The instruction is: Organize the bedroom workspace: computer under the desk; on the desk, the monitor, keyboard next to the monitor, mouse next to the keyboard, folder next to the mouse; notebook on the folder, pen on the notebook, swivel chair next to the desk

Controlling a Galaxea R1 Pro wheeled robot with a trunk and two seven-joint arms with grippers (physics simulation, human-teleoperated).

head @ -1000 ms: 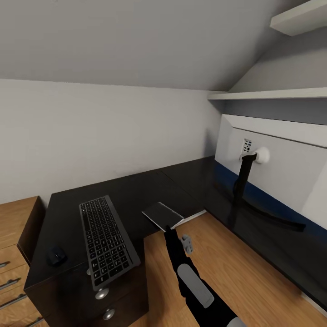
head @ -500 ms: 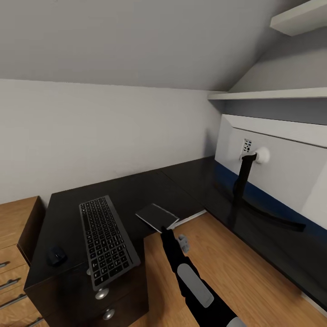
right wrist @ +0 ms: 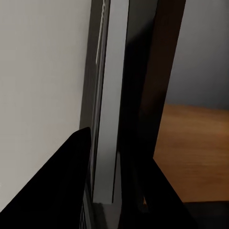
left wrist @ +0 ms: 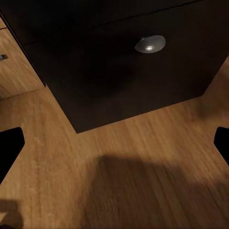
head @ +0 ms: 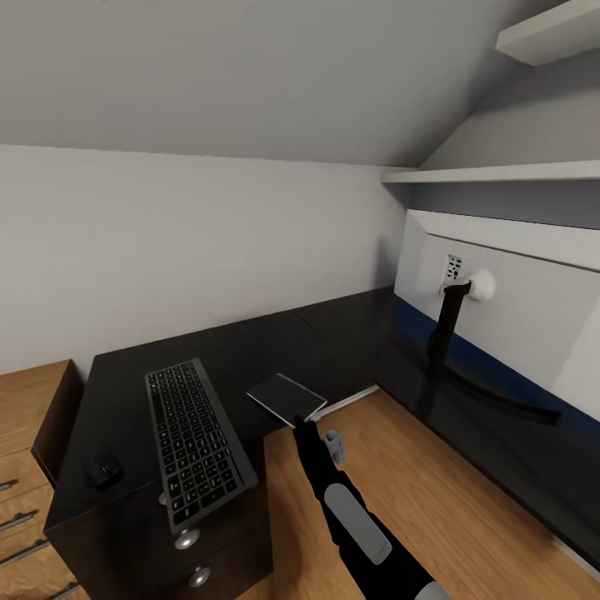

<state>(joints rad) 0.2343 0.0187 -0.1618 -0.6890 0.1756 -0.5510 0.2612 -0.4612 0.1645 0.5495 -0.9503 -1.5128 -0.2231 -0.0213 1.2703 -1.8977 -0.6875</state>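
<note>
Notebook point(head: 286, 397) pinched by R pincer point(head: 302, 423) at desk point(head: 250, 350) edge.

One keyboard point(head: 198, 442), one mouse point(head: 104, 469), one monitor point(head: 533, 308) and one dark flat notebook point(head: 287, 397) — four things in all on the one black surface point(head: 250, 350). Its drawer unit shows two round silver knobs point(head: 187, 539). On the wall above hang two pale shelves point(head: 500, 174) — and one robot arm point(head: 350, 517) reaches in.

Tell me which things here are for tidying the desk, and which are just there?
For the job: keyboard, mouse, monitor, desk, and the flat dark book at the right gripper.

Just there: light-wood cabinet, wall shelves.
</note>
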